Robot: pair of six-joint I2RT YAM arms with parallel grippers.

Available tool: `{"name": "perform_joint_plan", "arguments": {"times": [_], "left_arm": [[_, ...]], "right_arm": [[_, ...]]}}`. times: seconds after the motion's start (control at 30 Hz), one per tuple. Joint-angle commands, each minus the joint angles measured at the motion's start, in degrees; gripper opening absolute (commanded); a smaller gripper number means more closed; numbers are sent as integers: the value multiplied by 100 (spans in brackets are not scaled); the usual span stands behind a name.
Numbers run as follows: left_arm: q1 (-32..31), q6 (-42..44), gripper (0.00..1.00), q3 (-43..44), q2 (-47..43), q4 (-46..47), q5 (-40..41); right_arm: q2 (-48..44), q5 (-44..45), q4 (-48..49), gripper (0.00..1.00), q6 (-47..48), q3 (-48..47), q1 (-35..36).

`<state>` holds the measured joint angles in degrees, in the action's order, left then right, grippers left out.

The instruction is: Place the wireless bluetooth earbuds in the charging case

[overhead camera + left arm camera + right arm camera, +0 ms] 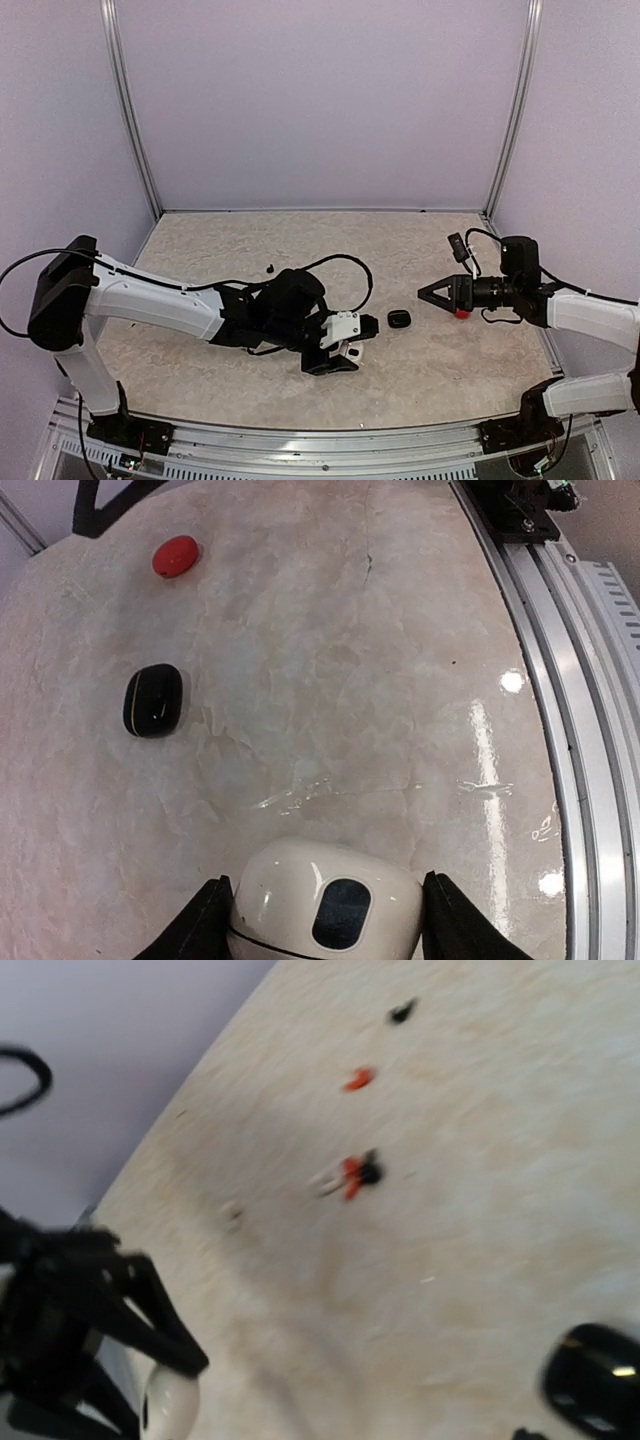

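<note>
A white charging case (325, 905) sits between the black fingers (205, 920) of my left gripper (342, 354), which is shut on its sides low over the table. Lying closed on the table are a black case (398, 319) and, further right, a red case (462, 312). My right gripper (424, 292) hovers beside the red case, open and holding nothing. The blurred right wrist view shows tiny earbuds lying loose: a red one (358, 1078), a black one (402, 1010), and a white, red and black cluster (355, 1172).
The metal frame rail (560, 680) runs along the near table edge, close to my left gripper. The lilac walls (320, 100) enclose the table at the back and sides. The black case (152, 700) and red case (175, 556) lie ahead of my left gripper.
</note>
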<state>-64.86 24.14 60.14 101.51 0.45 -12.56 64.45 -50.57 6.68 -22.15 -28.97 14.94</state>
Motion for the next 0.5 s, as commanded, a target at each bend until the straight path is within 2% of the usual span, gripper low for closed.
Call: {"name": "perform_joint_plan", "arguments": {"times": [0.0,0.23,0.47], "left_arm": [[-212,586,37,132,-350,208,529],[-384,1039,37,310,-563,38,1082],[-448,1219,37,282,-732,74,1239]], "right_arm": [[50,-513,-68,80,-190,-8,344],[246,-622,-55,75,-452,-180,1045],[664,-614,-149,67,-493,-437,1815]]}}
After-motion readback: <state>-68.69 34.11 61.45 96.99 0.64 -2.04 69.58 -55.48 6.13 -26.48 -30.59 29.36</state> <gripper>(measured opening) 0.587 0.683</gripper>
